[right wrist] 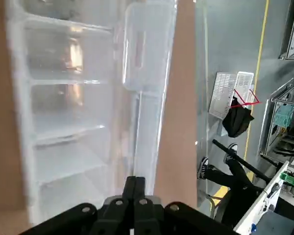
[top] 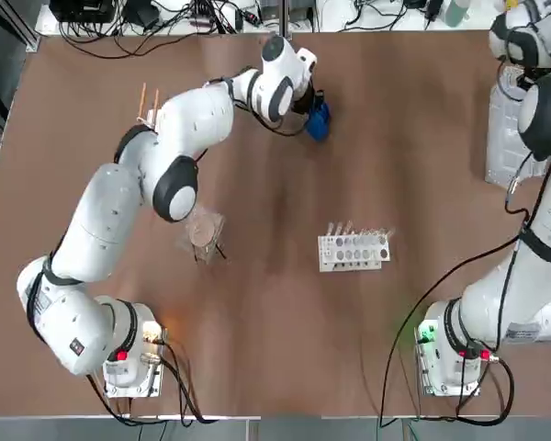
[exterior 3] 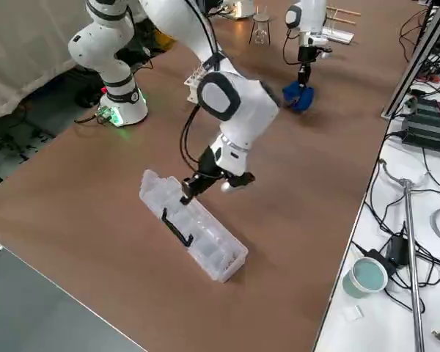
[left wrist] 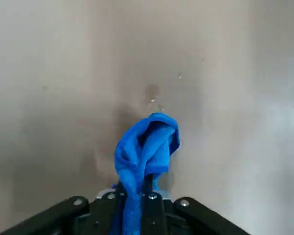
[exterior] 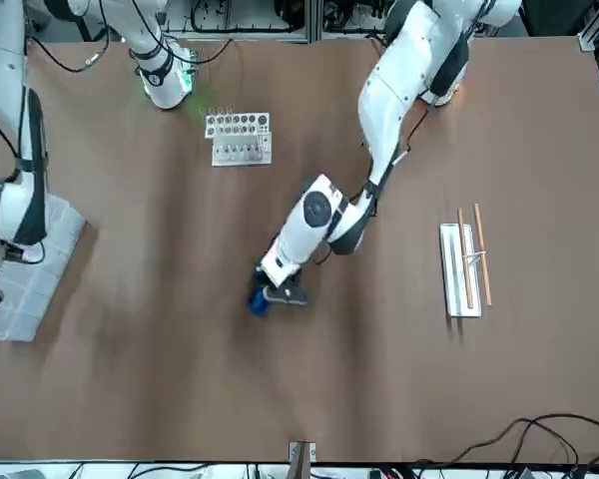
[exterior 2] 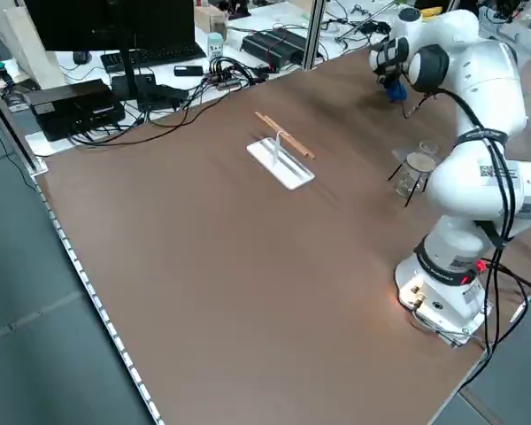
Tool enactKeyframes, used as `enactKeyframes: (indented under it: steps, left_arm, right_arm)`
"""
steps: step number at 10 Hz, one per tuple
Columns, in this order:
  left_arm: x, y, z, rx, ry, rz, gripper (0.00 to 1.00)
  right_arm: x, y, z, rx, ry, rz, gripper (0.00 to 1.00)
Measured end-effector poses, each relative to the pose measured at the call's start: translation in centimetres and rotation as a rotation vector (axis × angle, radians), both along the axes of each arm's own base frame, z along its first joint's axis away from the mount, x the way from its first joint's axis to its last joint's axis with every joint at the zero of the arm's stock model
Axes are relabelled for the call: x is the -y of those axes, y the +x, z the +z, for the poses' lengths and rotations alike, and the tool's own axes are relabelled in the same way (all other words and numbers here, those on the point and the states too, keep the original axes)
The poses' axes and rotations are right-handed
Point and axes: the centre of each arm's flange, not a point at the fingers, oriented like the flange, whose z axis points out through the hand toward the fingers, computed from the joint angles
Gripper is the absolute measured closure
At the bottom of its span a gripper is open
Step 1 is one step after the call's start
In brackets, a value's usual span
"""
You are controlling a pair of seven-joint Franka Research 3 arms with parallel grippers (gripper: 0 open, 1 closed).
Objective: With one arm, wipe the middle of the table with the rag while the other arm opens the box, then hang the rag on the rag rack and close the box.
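The box point(exterior 3: 194, 224) is lying near the far right corner of the tabletop point(top: 275, 322), its long axis running from the robot's side toward the far edge, its black handle point(exterior 3: 177, 228) facing the right edge; the rag rack point(exterior: 459, 269) is pointing the same way near the far left corner, its two wooden rods running along the white base; the rag point(left wrist: 147, 142) is hanging bunched and creased, bright blue, one fold curling over, toward the far edge from the middle; the box is showing translucent walls and a row of compartments; a broad stretch of tabletop is separating rag and box, and the white rack with round holes point(top: 354, 251) is sitting nearer the robot; the left end effector point(left wrist: 137, 186) is pinching the rag, closed on it; the right end effector point(right wrist: 135, 183) is hovering at the box's handle side, fully closed, holding nothing.
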Motion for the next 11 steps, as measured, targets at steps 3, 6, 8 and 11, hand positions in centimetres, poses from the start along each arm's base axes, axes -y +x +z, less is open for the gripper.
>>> enactKeyframes:
  steps: [3,6,8,11]
  left_arm:
    - [-3.5,2.0,-1.9,-0.078,0.116,0.001,0.86]
    - [-10.7,5.7,0.9,-0.178,0.241,-0.007,0.86]
    - [-16.6,6.2,4.5,-0.162,0.341,-0.015,0.86]
    - [-27.6,4.7,11.9,-0.158,0.42,0.019,0.86]
  right_arm:
    - [7.2,-4.2,-0.8,-0.053,0.04,-0.056,0.99]
    - [11.8,-6.6,-1.5,-0.037,0.065,-0.056,0.99]
    - [10.5,-5.5,-1.1,0.004,0.167,-0.044,0.99]
    - [4.5,-2.6,6.9,0.042,0.367,-0.042,0.88]
